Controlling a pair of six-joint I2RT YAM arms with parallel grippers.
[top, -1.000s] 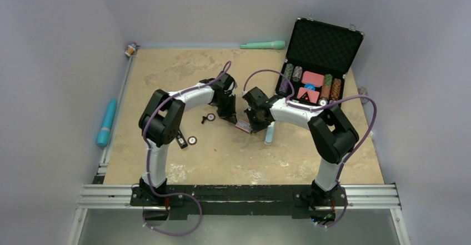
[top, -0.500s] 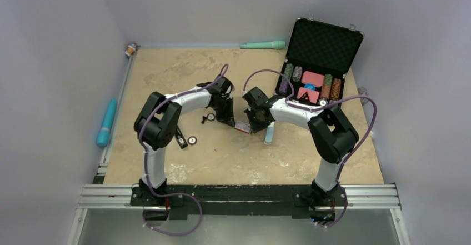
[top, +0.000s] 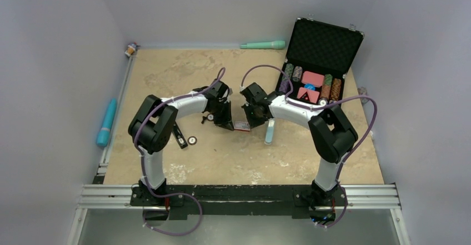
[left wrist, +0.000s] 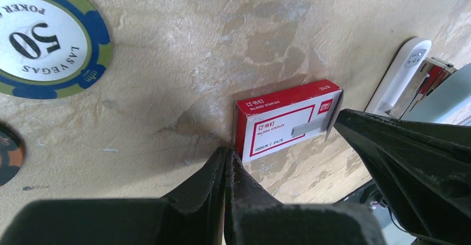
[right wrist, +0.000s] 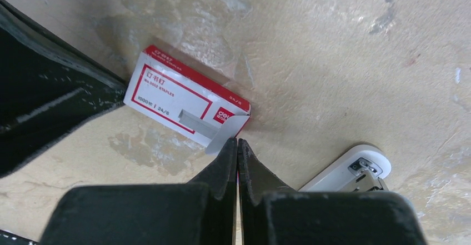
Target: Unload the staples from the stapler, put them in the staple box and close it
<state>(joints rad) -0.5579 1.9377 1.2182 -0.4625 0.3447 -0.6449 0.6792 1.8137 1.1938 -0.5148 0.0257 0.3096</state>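
Nearest you, a slim black object (top: 179, 137) lies flat on the beige tabletop (top: 222, 161) by the left arm's elbow. It is just beside 1 round poker chip (top: 192, 140) and well apart from both grippers, and it is too small here to tell what it is. Next out, both grippers meet at the small red-and-white cardboard staple box (left wrist: 280, 120). The left gripper (left wrist: 225, 157) has its 2 fingers clenched together with nothing visible between them, tip at one end of the box. The right gripper (right wrist: 237, 145) is clenched the same way, tip against a grey flap-like tab at the other end. The light-blue stapler lies just beside. You will find no silvery staple strip loose in any view; the only grey strip is the print on the box. Judgement: nothing shows the unloading as done. Opening and emptying the stapler looks left to do, unless the strip already sits inside the box, which is hidden. Farther right, the open black foam-lined case (top: 327, 45) holds rows of stacked chips, 2 pink packs and a small blue piece.
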